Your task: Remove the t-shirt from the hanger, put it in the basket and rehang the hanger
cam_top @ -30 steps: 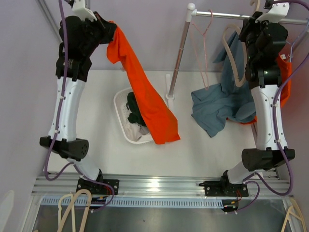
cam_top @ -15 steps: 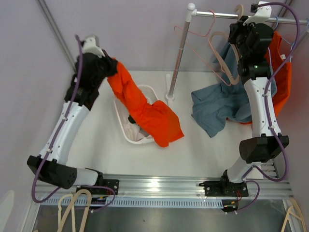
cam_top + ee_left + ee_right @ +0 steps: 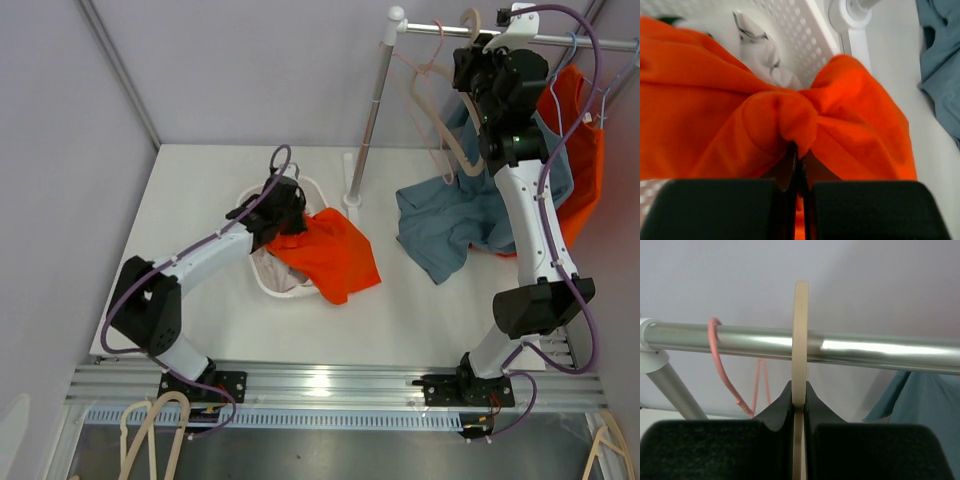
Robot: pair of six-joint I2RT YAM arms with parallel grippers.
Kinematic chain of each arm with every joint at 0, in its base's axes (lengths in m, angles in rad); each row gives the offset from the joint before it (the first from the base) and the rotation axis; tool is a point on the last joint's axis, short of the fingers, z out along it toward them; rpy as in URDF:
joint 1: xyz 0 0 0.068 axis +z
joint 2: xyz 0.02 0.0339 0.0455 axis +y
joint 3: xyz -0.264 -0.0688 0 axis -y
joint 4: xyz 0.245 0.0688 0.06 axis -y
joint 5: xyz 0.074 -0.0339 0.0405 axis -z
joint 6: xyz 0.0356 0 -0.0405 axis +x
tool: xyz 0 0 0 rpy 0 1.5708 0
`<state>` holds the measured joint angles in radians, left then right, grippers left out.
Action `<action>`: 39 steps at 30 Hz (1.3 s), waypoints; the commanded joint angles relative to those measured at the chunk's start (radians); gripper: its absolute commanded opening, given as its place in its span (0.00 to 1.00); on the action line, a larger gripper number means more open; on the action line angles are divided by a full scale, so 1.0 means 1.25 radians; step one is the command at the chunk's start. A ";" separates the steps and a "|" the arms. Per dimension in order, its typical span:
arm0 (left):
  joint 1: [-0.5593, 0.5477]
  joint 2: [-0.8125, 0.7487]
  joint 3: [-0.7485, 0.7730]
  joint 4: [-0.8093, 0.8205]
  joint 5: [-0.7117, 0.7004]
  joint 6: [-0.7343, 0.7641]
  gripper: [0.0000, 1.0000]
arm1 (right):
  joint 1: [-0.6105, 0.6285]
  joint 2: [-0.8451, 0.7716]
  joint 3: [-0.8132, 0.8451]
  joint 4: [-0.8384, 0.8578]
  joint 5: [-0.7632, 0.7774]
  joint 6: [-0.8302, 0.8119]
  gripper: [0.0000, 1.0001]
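The orange t-shirt (image 3: 335,255) lies bunched half in the white basket (image 3: 252,262) and half on the table. My left gripper (image 3: 285,205) is low over the basket, shut on a fold of the orange t-shirt (image 3: 740,110); its jaws (image 3: 801,150) pinch the cloth. My right gripper (image 3: 472,48) is high at the rail (image 3: 440,30), shut on the beige hanger (image 3: 455,140). In the right wrist view the hanger's hook (image 3: 800,335) crosses in front of the rail (image 3: 880,350) and the gripper (image 3: 800,390) clamps it just below.
A pink wire hanger (image 3: 420,70) hangs on the rail, also in the right wrist view (image 3: 722,365). A teal garment (image 3: 450,225) drapes from the rack onto the table. Another orange garment (image 3: 580,150) hangs at far right. The rack pole (image 3: 368,120) stands to the right of the basket.
My left arm has swung down from high at the back left, lowering the orange t-shirt onto the basket. My right gripper has carried the beige hanger left and slightly down at the rail.
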<state>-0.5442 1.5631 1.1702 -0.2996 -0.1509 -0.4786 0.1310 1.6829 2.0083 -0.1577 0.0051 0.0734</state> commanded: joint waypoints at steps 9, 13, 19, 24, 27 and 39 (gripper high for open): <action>-0.008 0.190 -0.039 0.066 0.172 -0.076 0.01 | 0.025 -0.027 0.017 0.022 -0.005 -0.030 0.00; -0.008 0.136 0.020 -0.007 0.106 -0.046 0.36 | 0.030 -0.033 0.026 0.013 0.020 -0.039 0.00; -0.031 -0.077 0.030 -0.044 -0.046 -0.028 0.99 | 0.031 -0.032 0.037 0.010 0.018 -0.027 0.00; -0.086 -0.261 0.036 -0.047 -0.169 0.016 0.99 | 0.034 -0.034 0.039 0.003 0.033 -0.022 0.32; -0.122 -0.326 0.052 -0.047 -0.209 0.047 0.99 | 0.034 -0.044 0.039 -0.008 0.071 -0.026 0.57; -0.236 -0.449 -0.001 0.049 -0.254 0.134 1.00 | -0.192 -0.123 0.196 -0.389 0.017 0.032 0.77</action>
<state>-0.8089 1.0508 1.2144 -0.3122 -0.4503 -0.3634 -0.0242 1.6260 2.1963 -0.4976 0.1078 0.0963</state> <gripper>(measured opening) 0.994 0.755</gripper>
